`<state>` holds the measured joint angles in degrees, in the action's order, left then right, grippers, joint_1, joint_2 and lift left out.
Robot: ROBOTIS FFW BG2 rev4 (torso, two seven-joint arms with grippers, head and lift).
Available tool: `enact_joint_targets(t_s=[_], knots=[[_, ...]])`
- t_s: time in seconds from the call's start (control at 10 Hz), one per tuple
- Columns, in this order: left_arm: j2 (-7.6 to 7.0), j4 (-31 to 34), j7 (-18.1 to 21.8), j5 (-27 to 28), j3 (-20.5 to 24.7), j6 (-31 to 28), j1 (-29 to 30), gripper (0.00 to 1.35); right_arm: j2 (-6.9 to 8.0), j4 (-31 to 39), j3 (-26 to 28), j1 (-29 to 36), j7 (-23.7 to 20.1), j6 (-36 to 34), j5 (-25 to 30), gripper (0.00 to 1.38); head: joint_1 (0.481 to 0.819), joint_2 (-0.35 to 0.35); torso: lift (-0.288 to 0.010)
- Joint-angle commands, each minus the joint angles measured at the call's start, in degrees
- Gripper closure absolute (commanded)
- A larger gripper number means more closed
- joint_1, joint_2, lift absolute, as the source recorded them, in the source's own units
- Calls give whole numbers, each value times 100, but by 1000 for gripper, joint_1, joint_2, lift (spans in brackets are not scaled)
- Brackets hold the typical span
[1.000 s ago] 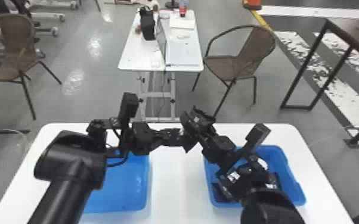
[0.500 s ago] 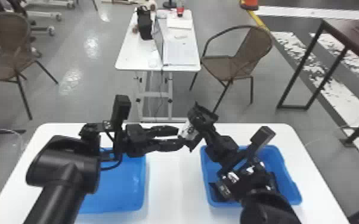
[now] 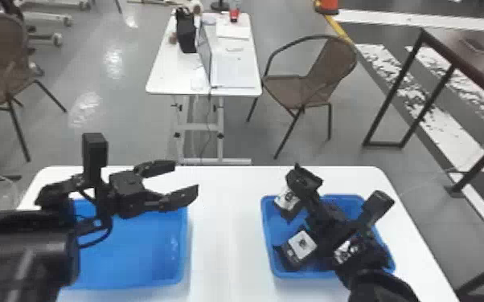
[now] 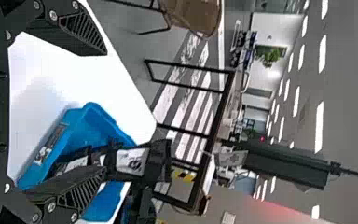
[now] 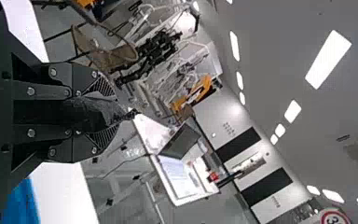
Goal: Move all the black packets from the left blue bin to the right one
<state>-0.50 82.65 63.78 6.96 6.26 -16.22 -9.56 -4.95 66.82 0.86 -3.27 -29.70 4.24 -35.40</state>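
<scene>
Two blue bins sit on one white desk point(image 3: 229, 249), and here's the near action: the right bin point(image 3: 293, 275) holds at least two black packets, one with a white label point(image 3: 302, 245) and another beside the arm point(image 3: 346, 252); the arm covers part of them, so the full count can't be told. The left bin point(image 3: 132, 257) shows bare blue floor. Two tools at work: the left tool point(image 3: 187, 176) is spread wide over its bin's far inner corner, fingertips towards the middle; the right tool point(image 3: 299, 184) is pinching one black packet point(image 3: 287, 203) over the right bin's far inner corner.

And there's the change! Half a second ago both tools meet at that packet between the bins; now the left has let go and backed off, and the right carries it rightwards.

Farther out: one white table point(image 3: 165, 76), one laptop point(image 3: 229, 72), two brown chairs point(image 3: 329, 60).
</scene>
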Motion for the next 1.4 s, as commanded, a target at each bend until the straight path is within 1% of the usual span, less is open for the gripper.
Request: enact_joint_targets(t_s=[0.0,0.1,0.2,0.3,0.4,0.5,0.6,0.7,0.8,0.9,1.0,1.1,1.2,1.3], knots=[[-3,462,-190,-309,323,-57,261,137,-15,-494,177,-51,17,112,24,1142,695,-107,0],[-3,647,-322,-608,490,-83,367,137,-15,-942,221,-148,61,138,-11,1142,695,-100,0],[6,761,-401,-784,631,-119,446,137,-50,-1593,230,-385,52,182,-64,1142,695,-96,0],[6,787,-463,-845,684,-119,472,137,-85,-2120,230,-631,52,208,-38,1142,695,-91,0],[6,787,-498,-881,692,-136,481,137,-120,-2498,230,-859,52,208,59,1122,695,-90,0],[23,787,-516,-898,675,-136,490,139,-129,-2700,230,-1018,52,349,103,927,695,-90,0],[50,787,-516,-898,666,-127,490,139,-164,-2700,230,-1062,52,507,15,518,695,-93,0],[65,787,-516,-933,666,-39,490,139,-208,-2331,248,-947,52,613,6,190,695,-100,0],[65,796,-524,-1004,675,145,507,139,-252,-1637,388,-657,52,613,332,58,695,-111,0],[65,963,-551,-986,719,215,586,139,-261,-793,485,-227,79,569,648,116,695,-118,0],[65,1192,-595,-1065,780,101,780,139,-217,191,635,353,167,507,1237,145,695,-120,0],[65,1552,-893,-1127,894,233,1167,139,-120,1184,766,960,228,560,2010,150,695,-116,0],[65,1930,-1386,-1136,1044,585,1685,139,56,2169,898,1593,386,560,2713,151,695,-101,0],[65,2088,-1895,-1144,1176,1235,2204,139,328,2854,1065,2138,430,604,3047,151,695,-66,0]])
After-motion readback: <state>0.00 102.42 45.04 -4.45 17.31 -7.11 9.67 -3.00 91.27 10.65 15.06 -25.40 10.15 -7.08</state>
